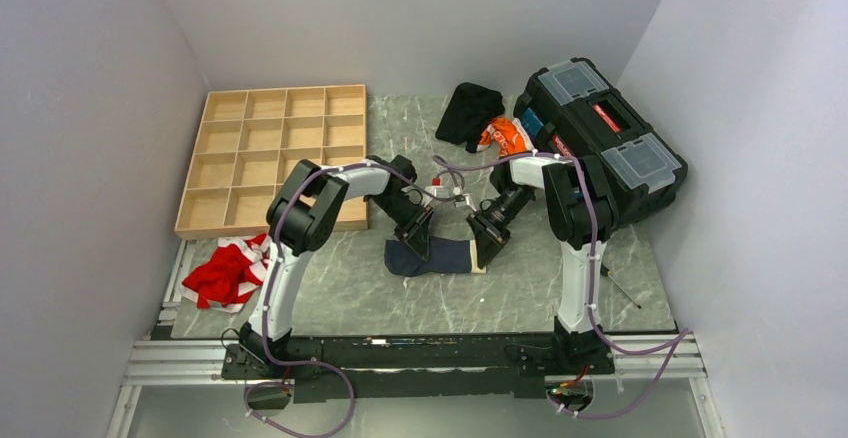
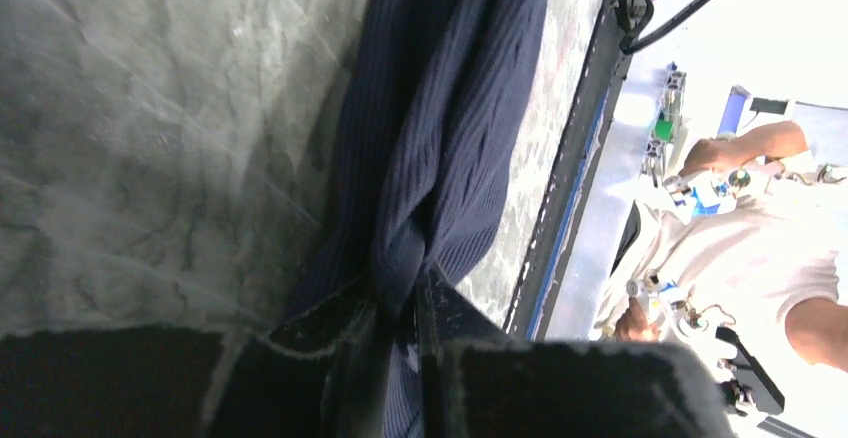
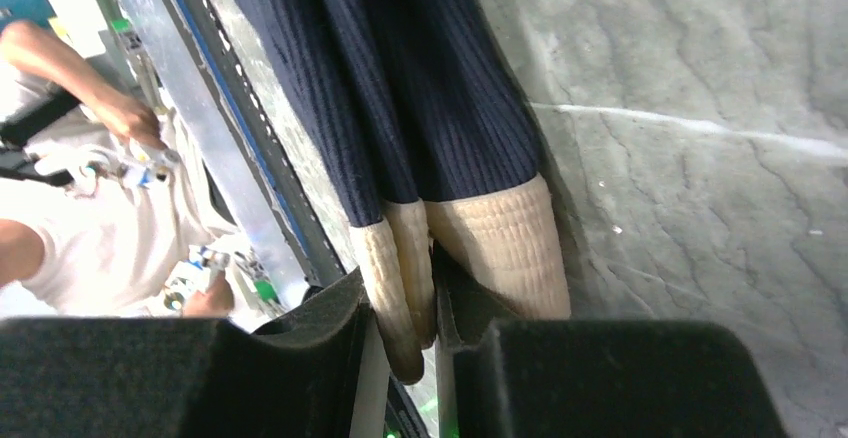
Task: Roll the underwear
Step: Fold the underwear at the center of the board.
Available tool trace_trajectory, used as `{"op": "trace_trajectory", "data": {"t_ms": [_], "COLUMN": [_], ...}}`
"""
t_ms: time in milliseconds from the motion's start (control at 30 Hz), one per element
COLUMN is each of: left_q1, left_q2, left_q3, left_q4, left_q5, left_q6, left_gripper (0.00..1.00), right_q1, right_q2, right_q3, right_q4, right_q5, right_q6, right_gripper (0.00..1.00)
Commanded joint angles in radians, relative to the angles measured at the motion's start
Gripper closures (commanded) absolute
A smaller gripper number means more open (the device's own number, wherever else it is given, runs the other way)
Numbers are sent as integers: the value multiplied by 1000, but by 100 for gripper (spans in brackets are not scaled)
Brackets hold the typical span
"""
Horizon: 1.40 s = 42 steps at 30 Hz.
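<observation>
The navy ribbed underwear point(image 1: 436, 257) with a cream waistband lies folded lengthwise on the marble mat between my arms. My left gripper point(image 1: 420, 241) is shut on a bunched fold at its left end; the left wrist view shows the navy cloth point(image 2: 440, 148) pinched between the jaws point(image 2: 400, 313). My right gripper point(image 1: 487, 245) is shut on the cream waistband point(image 3: 470, 243) at the right end, with folded layers held between its jaws point(image 3: 410, 328).
A wooden compartment tray point(image 1: 270, 153) stands at the back left. A black toolbox point(image 1: 600, 138) stands at the back right, with a black garment point(image 1: 470, 110) and an orange item point(image 1: 505, 136) beside it. A red and white garment point(image 1: 228, 273) lies at the left front.
</observation>
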Motion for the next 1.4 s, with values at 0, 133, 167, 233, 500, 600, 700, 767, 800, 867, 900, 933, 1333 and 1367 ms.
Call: {"op": "trace_trajectory", "data": {"t_ms": [0, 133, 167, 233, 500, 600, 700, 767, 800, 867, 900, 933, 1333, 1367], "left_q1": [-62, -60, -61, -61, -59, -58, -56, -55, -54, -53, -52, -53, -46, -44], "left_q2": [-106, -141, -146, -155, -203, -242, -279, -297, -304, -315, -318, -321, -410, -428], "left_q3": [-51, -79, -80, -79, -92, -119, -155, -171, -176, -184, -187, -190, -273, -283], "left_q4": [45, 83, 86, 88, 117, 151, 195, 212, 219, 226, 229, 232, 317, 329], "left_q5": [-93, -123, -129, -146, -208, -221, -241, -251, -256, -261, -263, -264, -263, -272], "left_q6": [112, 98, 98, 97, 89, 80, 67, 62, 61, 60, 59, 60, 75, 75], "left_gripper": [78, 71, 70, 68, 47, 38, 32, 30, 29, 28, 28, 27, 27, 27], "right_q1": [-69, -71, -71, -71, -71, -71, -71, -71, -71, -71, -71, -71, -71, -70], "right_q2": [35, 40, 40, 44, 55, 59, 63, 64, 63, 64, 66, 66, 64, 65], "right_q3": [-9, -9, -9, -8, 18, 30, 33, 32, 31, 30, 29, 27, 19, 22], "right_q4": [181, 177, 172, 161, 113, 101, 96, 97, 99, 101, 101, 101, 106, 103], "right_q5": [87, 93, 96, 100, 122, 124, 128, 130, 131, 131, 131, 130, 116, 116], "right_q6": [210, 208, 206, 195, 164, 159, 156, 156, 158, 157, 157, 156, 149, 148], "right_gripper": [79, 79, 79, 79, 79, 79, 79, 79, 79, 79, 79, 79, 80, 80]}}
